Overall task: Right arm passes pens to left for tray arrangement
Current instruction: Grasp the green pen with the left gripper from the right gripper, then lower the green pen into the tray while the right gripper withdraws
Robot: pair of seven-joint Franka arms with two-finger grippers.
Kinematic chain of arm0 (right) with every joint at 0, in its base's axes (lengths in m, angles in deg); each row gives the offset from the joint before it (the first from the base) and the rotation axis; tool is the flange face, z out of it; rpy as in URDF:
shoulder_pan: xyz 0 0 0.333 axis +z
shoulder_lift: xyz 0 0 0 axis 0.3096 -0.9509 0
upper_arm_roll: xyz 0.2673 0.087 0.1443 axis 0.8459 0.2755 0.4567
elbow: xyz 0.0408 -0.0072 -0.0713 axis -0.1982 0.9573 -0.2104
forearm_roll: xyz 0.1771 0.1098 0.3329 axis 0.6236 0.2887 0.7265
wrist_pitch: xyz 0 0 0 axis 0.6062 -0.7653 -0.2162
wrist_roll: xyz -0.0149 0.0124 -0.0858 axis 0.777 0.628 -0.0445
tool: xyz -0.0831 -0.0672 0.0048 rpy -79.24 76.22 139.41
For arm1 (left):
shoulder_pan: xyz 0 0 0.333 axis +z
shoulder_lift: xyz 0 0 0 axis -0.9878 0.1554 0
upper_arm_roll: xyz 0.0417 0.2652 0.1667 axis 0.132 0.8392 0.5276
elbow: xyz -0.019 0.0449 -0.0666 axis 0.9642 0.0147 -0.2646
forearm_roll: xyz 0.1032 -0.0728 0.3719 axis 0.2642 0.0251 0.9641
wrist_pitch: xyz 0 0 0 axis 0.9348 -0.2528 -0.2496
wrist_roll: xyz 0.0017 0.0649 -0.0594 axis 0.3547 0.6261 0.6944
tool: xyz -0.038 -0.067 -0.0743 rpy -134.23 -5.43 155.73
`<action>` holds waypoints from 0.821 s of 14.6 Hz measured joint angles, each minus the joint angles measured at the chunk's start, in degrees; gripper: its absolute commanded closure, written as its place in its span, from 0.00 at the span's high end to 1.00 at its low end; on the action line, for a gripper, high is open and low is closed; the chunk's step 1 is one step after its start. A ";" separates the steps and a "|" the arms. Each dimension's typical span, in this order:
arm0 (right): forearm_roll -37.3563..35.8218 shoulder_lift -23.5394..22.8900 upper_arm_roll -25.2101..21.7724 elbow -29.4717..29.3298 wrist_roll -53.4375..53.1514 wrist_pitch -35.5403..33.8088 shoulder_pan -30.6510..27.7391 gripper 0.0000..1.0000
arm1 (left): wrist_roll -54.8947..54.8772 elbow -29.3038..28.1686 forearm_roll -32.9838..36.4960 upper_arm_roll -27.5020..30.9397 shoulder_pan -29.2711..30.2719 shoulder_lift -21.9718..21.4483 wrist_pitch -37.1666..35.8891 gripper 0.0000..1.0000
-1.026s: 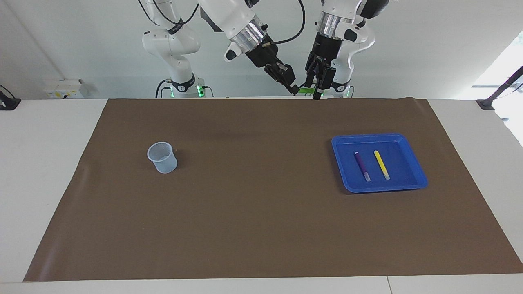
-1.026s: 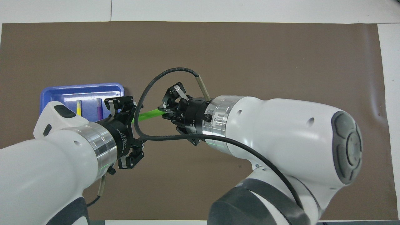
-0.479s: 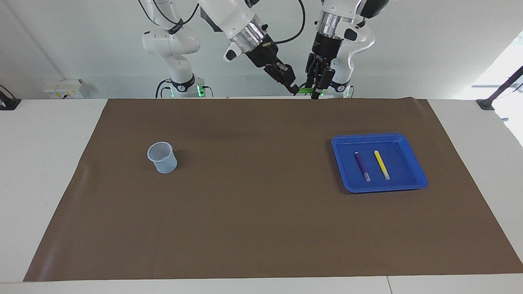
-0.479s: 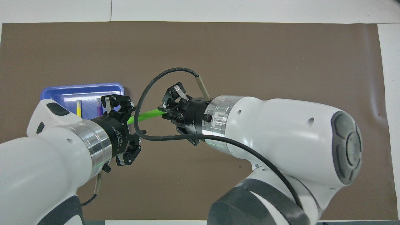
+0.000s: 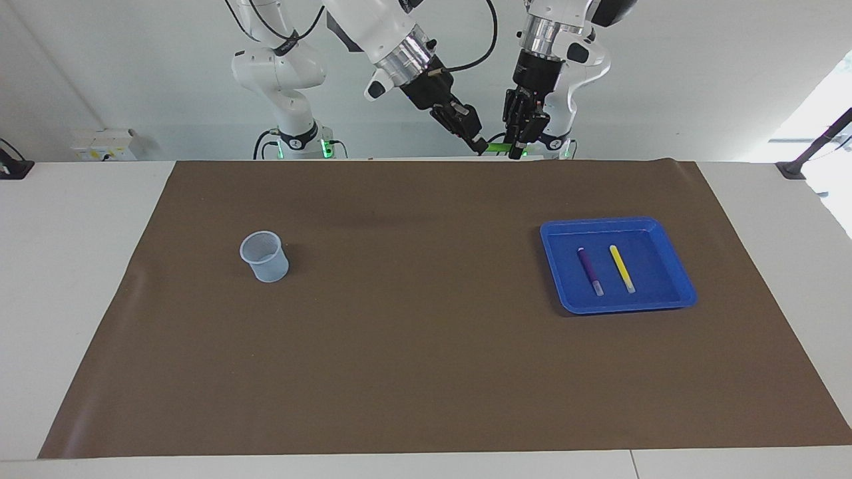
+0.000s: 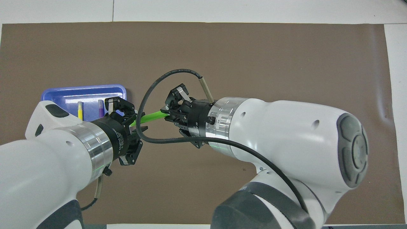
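Mid-air handover above the brown mat (image 5: 426, 346), about midway front to back: the green pen (image 6: 149, 117) lies level between the two grippers, its long axis running from one arm toward the other, parallel to the table's long side. The right gripper (image 5: 480, 146) is clamped on one end, while the left gripper (image 5: 514, 152) has its fingers drawn in narrow around the other end; whether they already bear on the pen cannot be told for sure. Both arms reach the pen equally, and the release seems to hang on the left fingers truly pinching across the slim round barrel. The purple pen (image 5: 589, 270) and yellow pen (image 5: 622, 267) lie side by side, well apart from each other, in the glossy blue tray (image 5: 679, 296) at the left arm's end. A translucent ribbed cup (image 5: 264, 256) stands toward the right arm's end
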 measured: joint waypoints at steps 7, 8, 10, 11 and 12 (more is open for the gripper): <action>0.03 -0.02 0.11 -0.05 -0.20 0.27 0.21 0.00 | 0.84 0.33 1.28 -0.19 0.33 0.06 0.05 0.00; 0.03 -0.02 0.11 -0.07 -0.20 0.27 0.21 0.18 | 0.85 0.37 1.35 -0.20 0.33 0.06 0.05 0.00; 0.03 -0.03 0.12 -0.06 -0.20 0.27 0.21 0.91 | 0.87 0.44 1.52 -0.20 0.36 0.06 0.11 0.00; 0.03 -0.05 0.12 -0.06 -0.20 0.26 0.21 0.99 | 0.87 0.48 1.62 -0.20 0.36 0.07 0.11 0.00; -0.09 -0.09 0.12 -0.03 -0.20 0.26 0.18 1.00 | 0.86 0.54 1.87 -0.18 0.39 0.06 0.11 0.00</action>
